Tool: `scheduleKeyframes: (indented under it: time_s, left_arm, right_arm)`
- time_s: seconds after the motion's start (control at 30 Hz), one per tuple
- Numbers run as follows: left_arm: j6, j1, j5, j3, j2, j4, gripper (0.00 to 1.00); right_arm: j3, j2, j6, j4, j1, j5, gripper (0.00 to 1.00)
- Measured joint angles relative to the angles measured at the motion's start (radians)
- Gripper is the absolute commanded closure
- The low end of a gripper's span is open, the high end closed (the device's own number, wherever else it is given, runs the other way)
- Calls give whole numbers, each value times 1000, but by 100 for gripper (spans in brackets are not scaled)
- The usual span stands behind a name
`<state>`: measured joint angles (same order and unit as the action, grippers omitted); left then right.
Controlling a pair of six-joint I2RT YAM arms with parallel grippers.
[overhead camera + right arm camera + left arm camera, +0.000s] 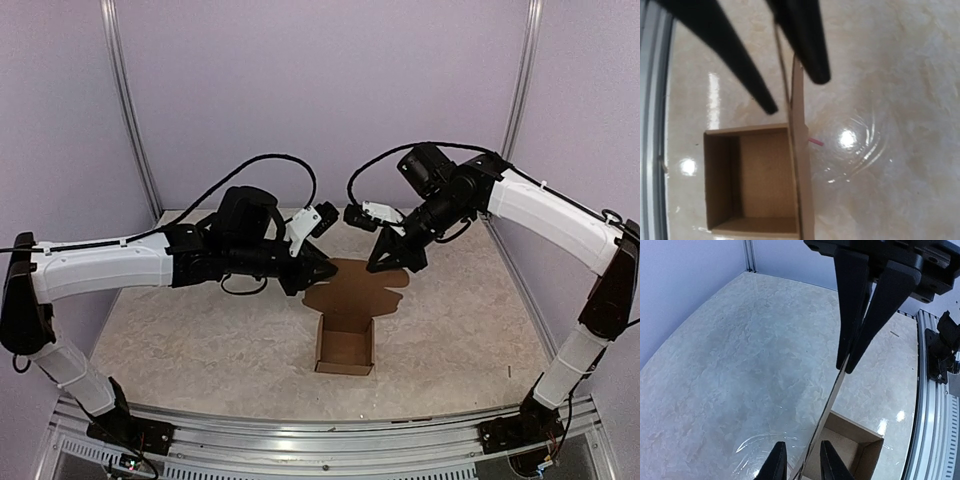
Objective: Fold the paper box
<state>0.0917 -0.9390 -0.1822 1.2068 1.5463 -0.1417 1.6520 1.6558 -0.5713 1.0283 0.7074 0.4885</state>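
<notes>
The paper box (pixel 345 345) stands mid-table as a small brown open-topped cube, its lid panel (pixel 355 288) raised behind it. My right gripper (pixel 392 262) is shut on that panel's upper edge; the left wrist view shows its two black fingers pinched together on the cardboard (pixel 846 366). My left gripper (pixel 322 272) straddles the same panel edge (pixel 832 395) from the other side. Its fingers (pixel 776 465) are open, with a gap on each side of the sheet. The right wrist view shows the box's inside (pixel 760 175) and the left gripper (pixel 796 92) either side of the panel; my right fingers are out of its frame.
The marble tabletop (pixel 200 340) surrounds the box. An aluminium rail (pixel 320 435) with both arm bases runs along the near edge. Purple walls and metal posts (pixel 130 110) close the back and sides. A small pink sliver (pixel 815 142) lies beside the box.
</notes>
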Motion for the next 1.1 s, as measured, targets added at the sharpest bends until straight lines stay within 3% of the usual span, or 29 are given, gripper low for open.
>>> scheduleKeyframes:
  time_s: [0.3,0.53,0.7,0.8,0.97,1.1]
  left_arm:
    - [-192,-66,211,181,100,-104,67]
    - [-332,-89,267,198,112,-120,48]
    - [-275,-102,247,127,58,-129,37]
    - [-200,-97,224,27,-54,-143,34]
    - [-149,55,113,-100,-284,-109,36]
    - [-126,165,77,-103,-296,-61,37]
  right_arm:
    - [-1,0,82,-48,-1,-85,100]
    - [-2,1,112,-61,-12,-109,100]
    - [-29,-5,50,-61,-20,-66,100]
    - [-58,-24,-4,-52,-22,-18,100]
    - [-67,-58,-69,-39,-22,19,100]
    - [-67,-68,-95,-31,-20,35,100]
